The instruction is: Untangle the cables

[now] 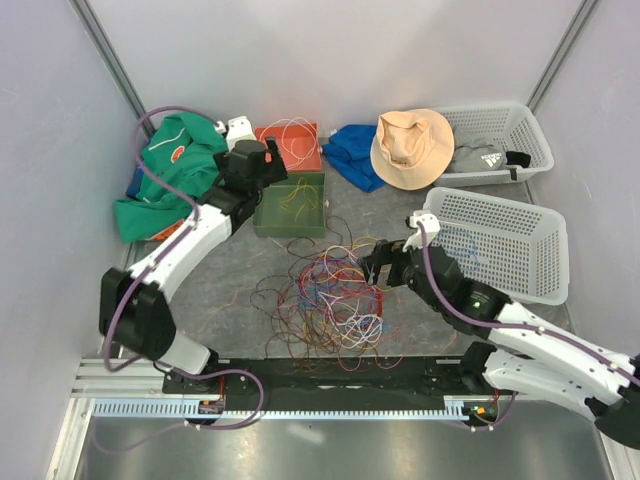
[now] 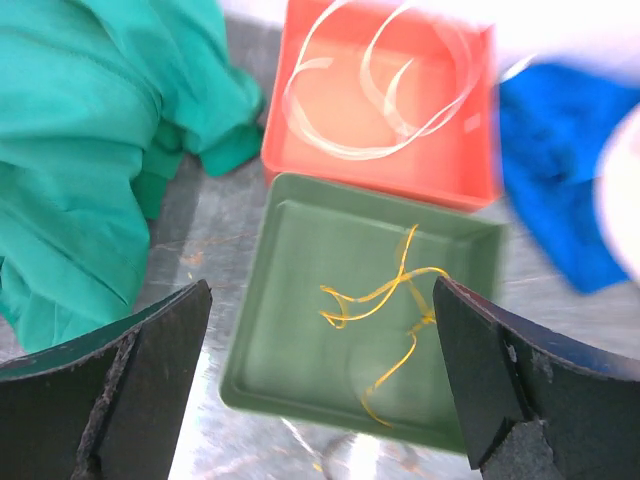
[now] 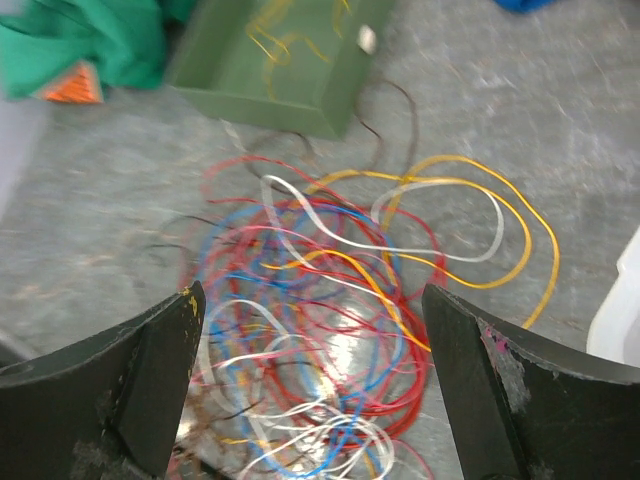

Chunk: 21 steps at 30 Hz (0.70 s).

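Sorting strands by colour into trays, by the look of it, at the drop-off end of one cycle. Left gripper [image 2: 320, 290] hanging over the green tray [image 2: 258, 300], jaws spread wide, nothing between them; loose yellow cable [image 2: 385, 290] lying inside the tray, apart from both fingers. White cable [image 2: 330, 145] coiled in the orange-red tray [image 2: 380, 188] just behind, butted against the green one. Right gripper [image 3: 312, 290] poised above the main tangle of cables [image 1: 335, 300], jaws likewise wide apart and empty. Tangle sitting mid-table between the two arms, near the front rail: red, blue, white, orange and purple loops heavily interlaced, one big orange loop [image 3: 548, 240] and a white loop [image 3: 498, 225] straying out toward the white basket [image 1: 520, 215]. Most of the job judged undone — only a couple of strands binned. Next move probably the right arm's: lowering onto a stray outer loop, pinching one strand only, lifting slowly to slide it free without dragging the whole knot. Risk of catching two wires at once. Blur in both wrist views — fine crossings unreadable.
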{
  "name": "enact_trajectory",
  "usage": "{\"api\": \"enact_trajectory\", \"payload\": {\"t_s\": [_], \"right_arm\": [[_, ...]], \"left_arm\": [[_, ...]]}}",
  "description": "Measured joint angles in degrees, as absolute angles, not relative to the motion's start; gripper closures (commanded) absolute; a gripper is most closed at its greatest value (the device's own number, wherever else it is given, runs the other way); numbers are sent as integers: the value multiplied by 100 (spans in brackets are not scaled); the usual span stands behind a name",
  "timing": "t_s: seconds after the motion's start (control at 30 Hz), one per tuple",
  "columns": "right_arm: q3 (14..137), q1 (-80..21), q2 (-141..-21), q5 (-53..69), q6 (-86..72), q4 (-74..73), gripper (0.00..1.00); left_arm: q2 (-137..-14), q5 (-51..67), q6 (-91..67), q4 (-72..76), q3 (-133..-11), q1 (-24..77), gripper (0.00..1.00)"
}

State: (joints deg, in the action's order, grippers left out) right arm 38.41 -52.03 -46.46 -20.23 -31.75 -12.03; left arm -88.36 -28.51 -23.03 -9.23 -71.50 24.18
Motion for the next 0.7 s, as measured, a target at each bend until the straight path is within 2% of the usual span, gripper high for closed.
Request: {"api": "enact_trajectory", "payload": {"t_s": [0.13,0.3,0.53,0.7], "right_arm": [[3695,-5196,-5288,-2364,-3247,-1164,2],[3507,-4954,-5929,-2777,-3588,-1122,2],[3310,-4003,-6888,-2628,-3994,-596,4],[3310,-3874,-7612,-2425,-4091,-357,7]], "left_arm": [[-7872,-2596,-2722,-1035,-6912,2644,0],[-6733,-2058,-3267,-1037,-6145,3430,0],[-6182,-1761,-3931,-1245,-4674,4619,0],[-5404,-1745,-4392,-1415,-3830,5002,0]]}}
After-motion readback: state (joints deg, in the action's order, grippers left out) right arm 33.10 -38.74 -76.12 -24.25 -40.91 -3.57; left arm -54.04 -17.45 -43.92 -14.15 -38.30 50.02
